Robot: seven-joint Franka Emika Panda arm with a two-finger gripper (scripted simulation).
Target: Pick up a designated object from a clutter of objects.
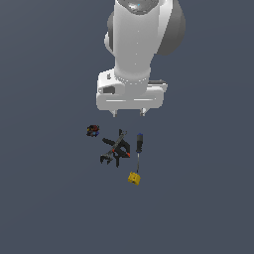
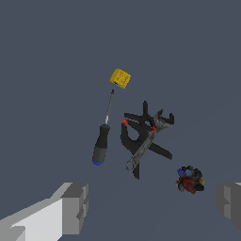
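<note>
Nearest the wrist camera: gripper (image 2: 151, 207) spread wide, nothing between its 2 grey fingers (image 2: 74, 207), clear of every item. In the exterior view, same gripper (image 1: 128, 113) hanging above the clutter, fingertips apart, touching nothing.

Next out in the wrist view, a dark lump (image 2: 189, 179) with red, blue and yellow flecks, lying alone near 1 finger, apart from the rest. In the exterior view, lump (image 1: 92, 131) at the clutter's left edge.

Further on, screwdriver (image 2: 103, 135) lying flat, black handle with a blue cap end toward the gripper, thin shaft pointing away. Just beside it, black clamp (image 2: 147, 138) with red bits, arms splayed, flat on the floor. Clamp and screwdriver do not touch. In the exterior view, clamp (image 1: 116, 148) between lump and screwdriver (image 1: 139, 152).

Farthest, yellow cube (image 2: 120, 78), smallest of all, resting on the grey floor (image 2: 47, 70) just past the screwdriver's tip, perhaps touching it. In the exterior view, cube (image 1: 134, 178) lowest in frame, farthest from the arm, ungrasped.
</note>
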